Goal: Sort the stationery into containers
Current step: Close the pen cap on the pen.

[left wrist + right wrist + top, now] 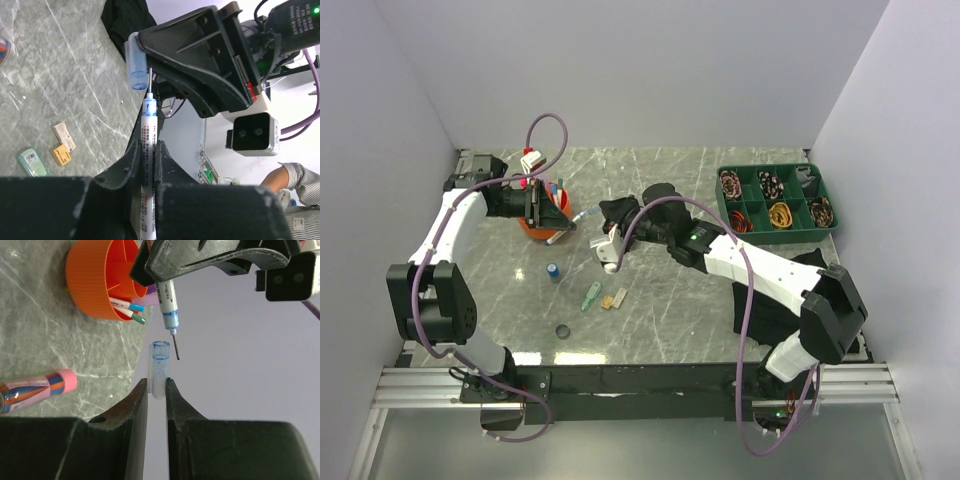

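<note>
Grey-veined marble covers the bench, with pale walls rising behind it. At the centre of the left wrist view, the left end effector (148, 150) is closed on a thin white pen (149, 125). It pinches the barrel so the blue collar and bare needle tip stick out past the fingers. The right end effector (157, 387) is clamped on the pen's translucent blue cap (160, 365), holding its lower part with the open mouth free. The tip lies just beside that mouth, to its right in the right wrist view — not inside it.

I judge the pen light and stiff, with a smooth barrel apt to swivel in a two-finger pinch, so mid-barrel is the sound place to hold it. Its needle tip looks fragile and would likely bend if pressed against the cap's rim. The cap is tiny, thin-walled and probably slippery — a firm squeeze could shoot it out.

In the upper left of the right wrist view stands the orange pot (90, 275), its wall ribbed and pens already in one section. A pink-capped clear tube of coloured sticks lies on the bench at lower left.

Fine red and black print runs along the barrel. One mark looks like "10mm", and the rest is too small to read.
</note>
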